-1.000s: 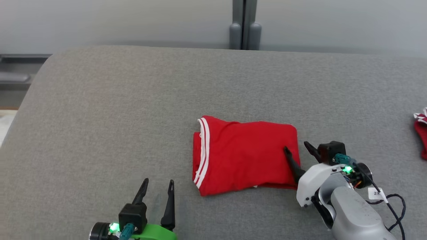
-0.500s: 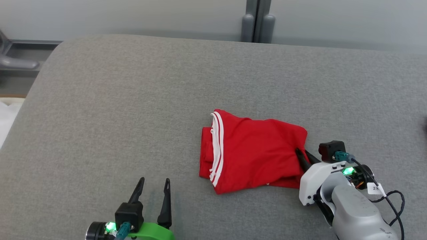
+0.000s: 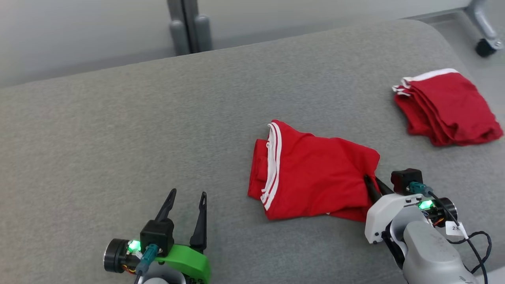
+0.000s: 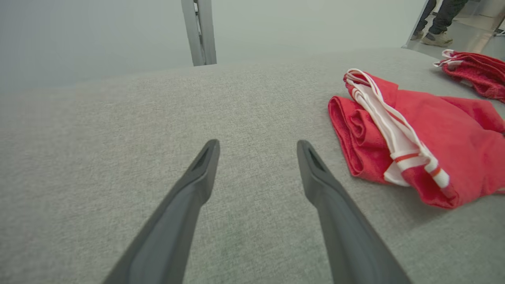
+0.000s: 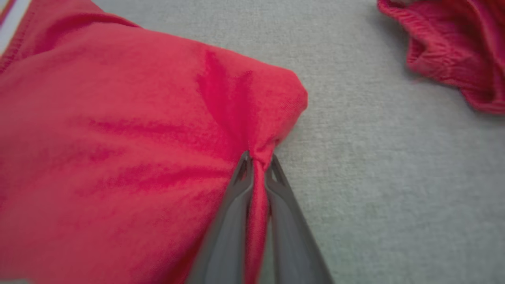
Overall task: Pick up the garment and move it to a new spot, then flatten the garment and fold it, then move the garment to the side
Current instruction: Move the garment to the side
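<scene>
Left tool (image 3: 188, 193) nearest, fingers spread apart and empty, right tool (image 3: 371, 179) pinched tight on the right edge of the folded red garment (image 3: 315, 173) lying mid grey worktop (image 3: 118, 138), another red pile (image 3: 446, 106) at the far right.

Folded red cloth garment (image 5: 118, 138): cropped at left and bottom frame edges. Second red fabric pile (image 5: 449, 51): cropped upper right.

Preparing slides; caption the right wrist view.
Right end effector pinches a corner of the folded red garment on gray upholstery.
</scene>
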Robot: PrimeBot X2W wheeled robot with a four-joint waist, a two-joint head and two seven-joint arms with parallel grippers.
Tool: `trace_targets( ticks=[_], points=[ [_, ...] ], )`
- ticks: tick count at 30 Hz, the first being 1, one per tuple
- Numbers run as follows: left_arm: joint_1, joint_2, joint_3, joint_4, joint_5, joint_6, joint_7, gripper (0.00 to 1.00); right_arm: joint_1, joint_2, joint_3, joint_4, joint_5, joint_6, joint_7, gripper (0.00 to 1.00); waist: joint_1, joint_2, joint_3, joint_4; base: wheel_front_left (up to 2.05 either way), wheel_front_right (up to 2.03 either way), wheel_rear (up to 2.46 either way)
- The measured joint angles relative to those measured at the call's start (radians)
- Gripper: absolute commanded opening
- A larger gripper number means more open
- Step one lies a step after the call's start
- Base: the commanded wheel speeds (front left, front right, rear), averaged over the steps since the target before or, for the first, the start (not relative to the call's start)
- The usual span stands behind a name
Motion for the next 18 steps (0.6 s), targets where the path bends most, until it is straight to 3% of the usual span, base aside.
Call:
trace_targets(
  ticks=[9,18],
  points=[
    [-0.021,-0.001,-0.019,0.009,0.009,-0.014,0.000,1.00,0.041,-0.002,0.082,-0.050,0.095,-0.001,0.003,0.00,0.0000,0.0000,0.011,-0.234,0.00,0.00,0.00],
    [-0.031,-0.001,-0.035,0.017,0.011,-0.019,0.000,1.00,0.027,-0.003,0.122,-0.106,0.107,-0.001,0.004,0.00,0.0000,0.0000,0.038,-0.366,0.00,0.00,0.00]
  ],
)
